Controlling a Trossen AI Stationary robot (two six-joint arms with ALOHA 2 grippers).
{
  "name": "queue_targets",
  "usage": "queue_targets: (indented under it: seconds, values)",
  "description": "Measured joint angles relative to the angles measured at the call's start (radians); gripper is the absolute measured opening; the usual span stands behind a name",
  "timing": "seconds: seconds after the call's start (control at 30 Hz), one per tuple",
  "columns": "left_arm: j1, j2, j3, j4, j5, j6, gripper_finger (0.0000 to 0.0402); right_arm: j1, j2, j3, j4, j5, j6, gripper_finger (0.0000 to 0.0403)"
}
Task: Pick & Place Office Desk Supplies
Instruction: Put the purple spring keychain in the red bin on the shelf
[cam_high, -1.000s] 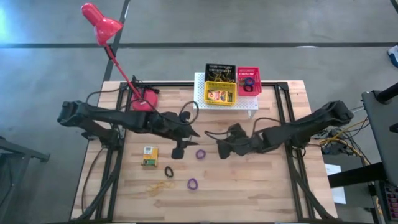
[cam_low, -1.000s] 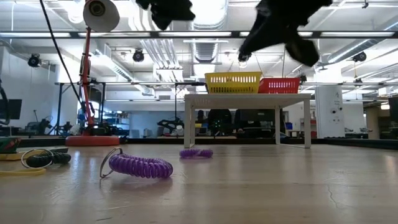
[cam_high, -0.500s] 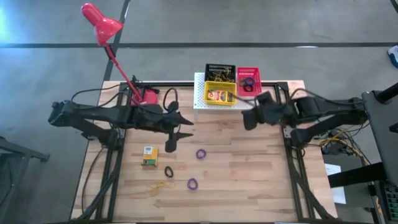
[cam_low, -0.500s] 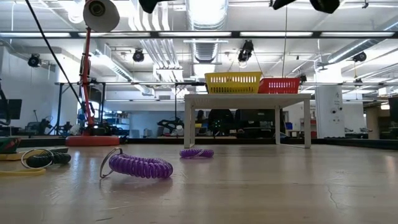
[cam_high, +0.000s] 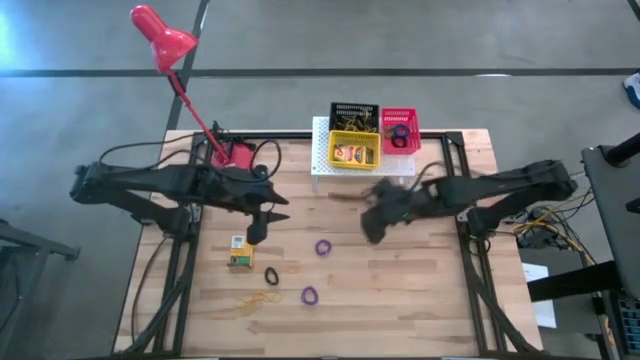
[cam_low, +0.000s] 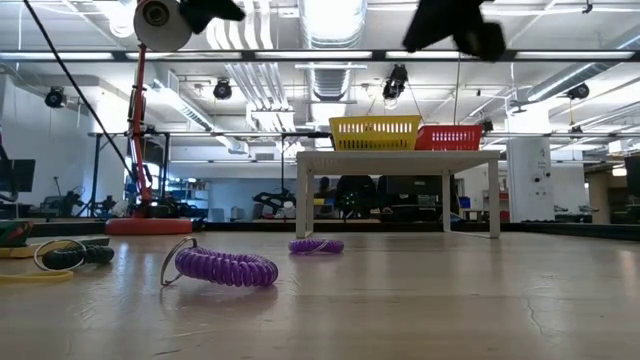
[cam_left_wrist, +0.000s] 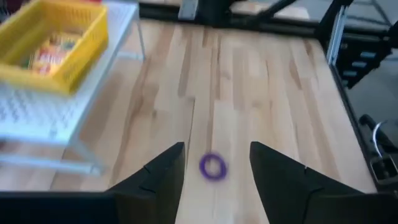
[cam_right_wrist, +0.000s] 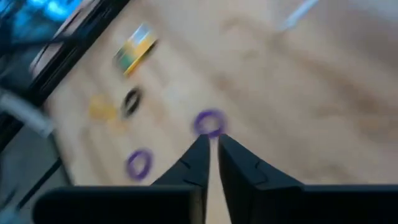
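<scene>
My left gripper (cam_high: 255, 234) is open and empty, above the table beside a yellow-green card box (cam_high: 240, 251); in its wrist view a purple ring (cam_left_wrist: 212, 167) lies on the table far below its open fingers. My right gripper (cam_high: 371, 229) is shut and empty, above the table's middle, right of that purple ring (cam_high: 322, 247). A second purple ring (cam_high: 310, 295), a black ring (cam_high: 271, 275) and yellow rubber bands (cam_high: 258, 300) lie nearer the front. The yellow tray (cam_high: 355, 151), black tray (cam_high: 351, 114) and red tray (cam_high: 400, 130) stand on the white stand.
The white perforated stand (cam_high: 392, 168) stands at the table's far middle. The red desk lamp's base (cam_high: 236, 158) sits at the far left, its head (cam_high: 160, 35) beyond the table. In the low view both grippers stay high above the rings (cam_low: 225, 267).
My left gripper has moved toward the table's left edge, ending beside the card box. My right gripper swung from the table's middle up toward the stand and trays, then came back toward the middle, right of the purple ring. The things on the table have stayed put.
</scene>
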Motion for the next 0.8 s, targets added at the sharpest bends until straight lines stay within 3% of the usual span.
queue_targets:
  seconds: [0.17,0.33,0.57,0.8]
  values:
    - [0.0,-0.053,0.0,-0.127,-0.008,-0.028,0.0178,0.012,0.166,-0.068,0.29,-0.183,-0.026,0.0086]
    - [-0.001,-0.086,0.0,-0.199,-0.007,-0.047,0.0176,-0.016,0.342,-0.078,0.435,-0.22,-0.068,0.0147]
    - [-0.001,-0.104,0.0,-0.278,-0.007,-0.06,0.0176,-0.045,0.547,0.026,0.435,-0.221,-0.19,0.0193]
    - [-0.002,-0.106,-0.001,-0.312,-0.004,-0.059,0.0176,-0.045,0.73,0.161,0.332,-0.197,-0.224,0.0184]
